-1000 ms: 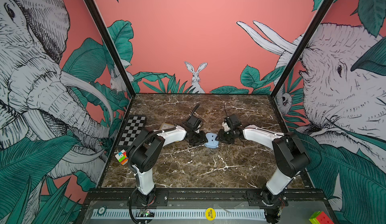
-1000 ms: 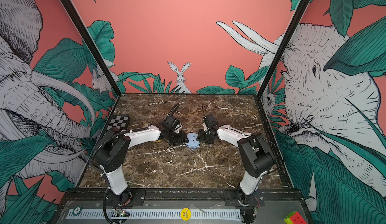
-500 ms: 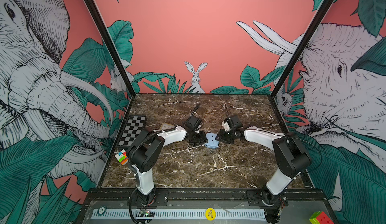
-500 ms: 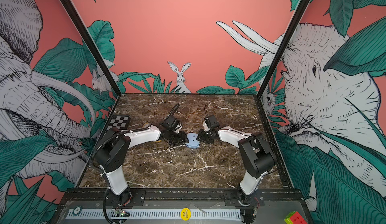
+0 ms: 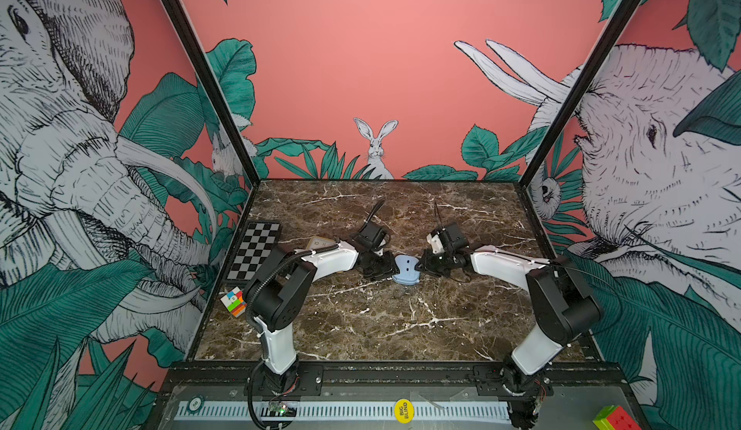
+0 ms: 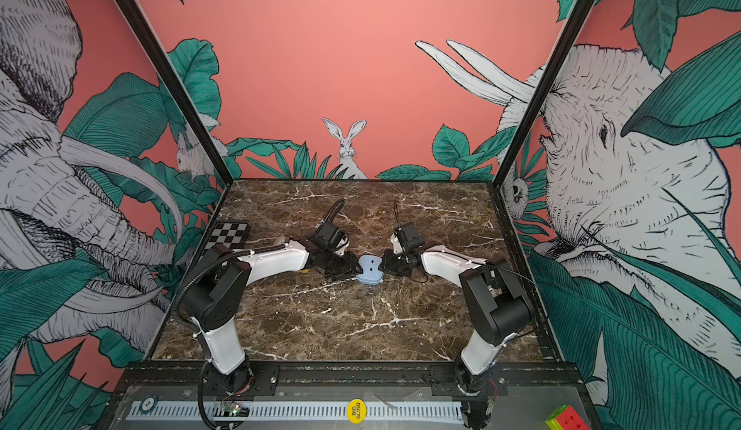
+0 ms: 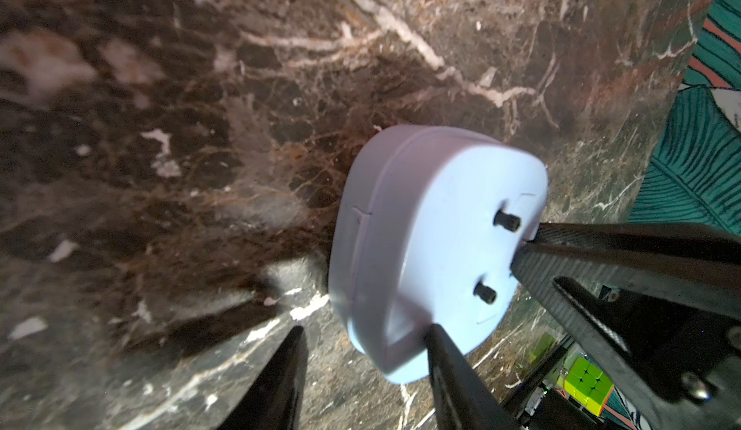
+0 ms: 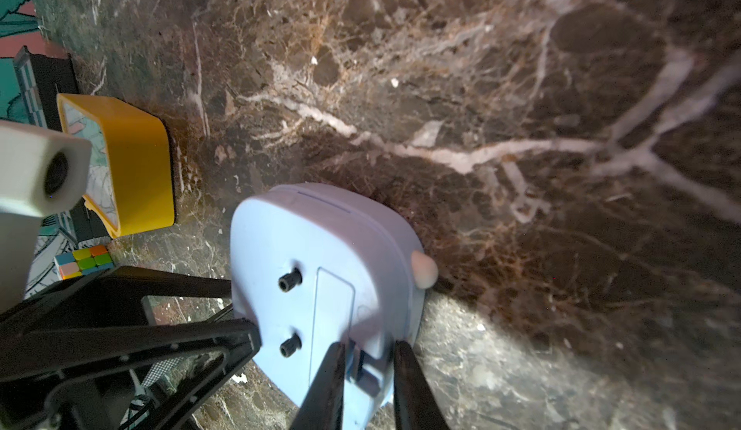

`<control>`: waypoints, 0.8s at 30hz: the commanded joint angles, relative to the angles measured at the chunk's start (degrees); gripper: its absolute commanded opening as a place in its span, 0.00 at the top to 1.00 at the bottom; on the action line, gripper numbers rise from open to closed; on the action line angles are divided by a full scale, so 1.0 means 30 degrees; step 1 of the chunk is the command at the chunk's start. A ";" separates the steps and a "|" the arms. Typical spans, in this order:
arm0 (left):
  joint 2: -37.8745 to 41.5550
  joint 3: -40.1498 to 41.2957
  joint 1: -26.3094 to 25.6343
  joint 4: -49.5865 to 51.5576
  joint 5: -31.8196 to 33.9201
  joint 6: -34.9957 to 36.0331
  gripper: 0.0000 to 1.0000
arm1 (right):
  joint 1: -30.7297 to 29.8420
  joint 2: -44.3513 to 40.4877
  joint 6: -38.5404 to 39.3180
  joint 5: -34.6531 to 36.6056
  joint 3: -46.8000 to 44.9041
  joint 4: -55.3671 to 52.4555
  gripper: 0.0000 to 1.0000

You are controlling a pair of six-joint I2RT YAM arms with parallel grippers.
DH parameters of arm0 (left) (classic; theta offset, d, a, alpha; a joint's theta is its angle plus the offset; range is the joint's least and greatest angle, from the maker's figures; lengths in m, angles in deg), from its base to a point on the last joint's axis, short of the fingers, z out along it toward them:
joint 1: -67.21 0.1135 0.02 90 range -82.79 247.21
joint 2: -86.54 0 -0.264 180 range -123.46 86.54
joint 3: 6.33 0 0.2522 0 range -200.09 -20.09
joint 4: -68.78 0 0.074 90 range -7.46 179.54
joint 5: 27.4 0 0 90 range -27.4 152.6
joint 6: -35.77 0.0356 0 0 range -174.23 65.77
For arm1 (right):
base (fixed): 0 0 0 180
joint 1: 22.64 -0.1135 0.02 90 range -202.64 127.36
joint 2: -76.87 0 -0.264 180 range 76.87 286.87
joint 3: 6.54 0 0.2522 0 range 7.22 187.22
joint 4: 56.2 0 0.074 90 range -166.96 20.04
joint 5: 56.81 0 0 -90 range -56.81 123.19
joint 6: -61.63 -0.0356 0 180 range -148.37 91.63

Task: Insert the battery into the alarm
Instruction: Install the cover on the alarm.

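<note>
My alarm (image 5: 405, 268) lies face down about the middle of the desk (image 5: 381, 327), back up, between the two tools. I judge it a light, hollow plastic shell: stiff, smooth and likely to skate on the polished stone. I'd brace it by the thick rim rather than by the knobs (image 8: 289, 279) or the thin battery cover (image 8: 333, 307). The left tool (image 7: 367, 328) stands about half open astride the rim, one finger on the back and the other clear of the side, gripping nothing that I can see. The right tool (image 8: 369, 344) is nearly closed around a small raised piece at the cover's end; whether it pinches it I cannot tell. Count: one blue alarm, two knobs, one cover, one yellow clock (image 8: 136, 167) nearer the left edge, no battery in sight
</note>
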 commanded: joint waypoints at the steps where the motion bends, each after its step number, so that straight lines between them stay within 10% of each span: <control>1: 0.0054 0.0104 -0.0147 0.1241 0.0592 -0.0127 0.50 | 0.0214 0.0107 0.0334 0.1146 -0.0712 -0.1811 0.80; 24: -0.0063 -0.0115 -0.0190 0.1417 0.0566 -0.0080 0.50 | 0.0307 -0.0046 0.0329 0.0855 -0.0651 -0.1174 0.90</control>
